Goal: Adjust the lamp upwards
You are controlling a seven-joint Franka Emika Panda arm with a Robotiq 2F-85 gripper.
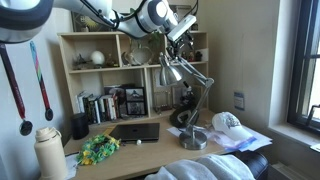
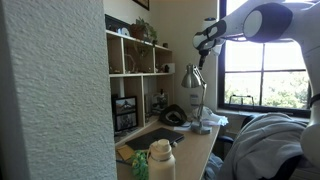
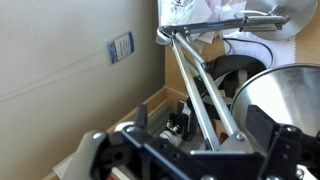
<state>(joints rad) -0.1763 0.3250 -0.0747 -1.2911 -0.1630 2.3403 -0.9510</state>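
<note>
Lamp shiny silver, cap white, shelf tan wood.

arm: white rounded shells, dark bands at the joints, same in both exterior views. wrist link just behind the gripper: fat, smooth, grey-white, domed ends, a round white cap on its side. thin dark lines, cable-like, run along the links further back from the gripper in an exterior view; too small to confirm. gripper body: near black, blocky, much narrower than the link behind it. wrist view, gripper close up: glossy black linkage bars with round pivot pins, edges blurred. fingers: both dark, with blocky black tips. no markings legible.
</note>
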